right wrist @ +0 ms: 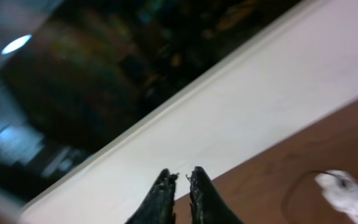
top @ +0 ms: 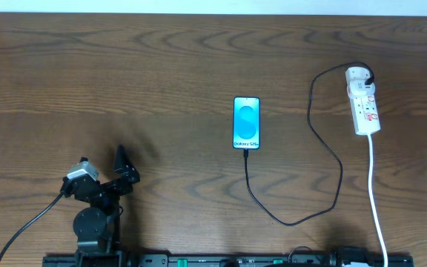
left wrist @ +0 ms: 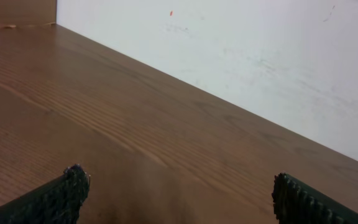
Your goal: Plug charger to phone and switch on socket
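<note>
Slim black-framed phone (top: 246, 123) with a blue-teal screen lies flat mid-table. Thin black charger cable (top: 247, 174) meets its near edge and loops right to the long white power-strip socket (top: 364, 104), black adapter at the far end. Left gripper (left wrist: 180, 190) is wide open and empty over the brown wooden table (top: 124, 74). Right gripper (right wrist: 180, 183) is nearly closed, holding nothing.

Setting: robotics lab bench. Evidence: dark-brown wood-grain counter (top: 161, 67), plain white wall (left wrist: 260, 50) behind it, black mounting rail (top: 199, 260) along the near edge carrying a black robot arm (top: 95, 200).
</note>
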{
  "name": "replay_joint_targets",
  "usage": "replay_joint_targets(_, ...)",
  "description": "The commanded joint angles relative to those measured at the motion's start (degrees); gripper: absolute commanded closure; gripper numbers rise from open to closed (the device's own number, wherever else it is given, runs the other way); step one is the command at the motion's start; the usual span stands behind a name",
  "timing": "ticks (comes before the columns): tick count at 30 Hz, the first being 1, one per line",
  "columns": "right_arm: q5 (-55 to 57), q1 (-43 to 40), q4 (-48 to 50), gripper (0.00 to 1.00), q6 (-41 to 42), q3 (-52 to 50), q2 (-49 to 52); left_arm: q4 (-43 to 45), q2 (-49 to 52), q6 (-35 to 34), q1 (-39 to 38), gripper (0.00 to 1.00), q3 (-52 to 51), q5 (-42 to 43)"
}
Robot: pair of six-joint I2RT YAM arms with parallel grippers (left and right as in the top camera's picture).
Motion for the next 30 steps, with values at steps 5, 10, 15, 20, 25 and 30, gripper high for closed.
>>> replay_joint_targets(5,-4.6,4.8,1.9,0.01,-0.4,-0.3,-0.3,-0.8,-0.4,0.3,0.3,0.04,-1.9,-0.1)
replay_joint_targets(10,-4.2,4.8,-9.4,0.01,-0.4,-0.3,-0.3,-0.8,-0.4,0.3,0.3,0.04,-1.9,-0.1)
replay_joint_targets(15,-0.4,4.8,-18.9,0.01,-0.9,-0.3,-0.3,-0.8,-0.4,0.3,0.3,0.04,-1.9,-0.1)
replay_joint_targets(20,-0.1,4.8,-20.6,0.01,-0.9,-0.3,-0.3,-0.8,-0.4,0.3,0.3,0.04,-1.9,-0.2)
replay_joint_targets(25,-0.1,4.8,-22.8,0.01,-0.9,-0.3,-0.3,-0.8,-0.4,0.3,0.3,0.04,-1.9,-0.2)
replay_joint_targets(30,3.7,4.8,-27.9,0.01,-5.6,-0.7,0.2,-0.8,-0.4,0.3,0.3,0.04,-1.9,-0.2)
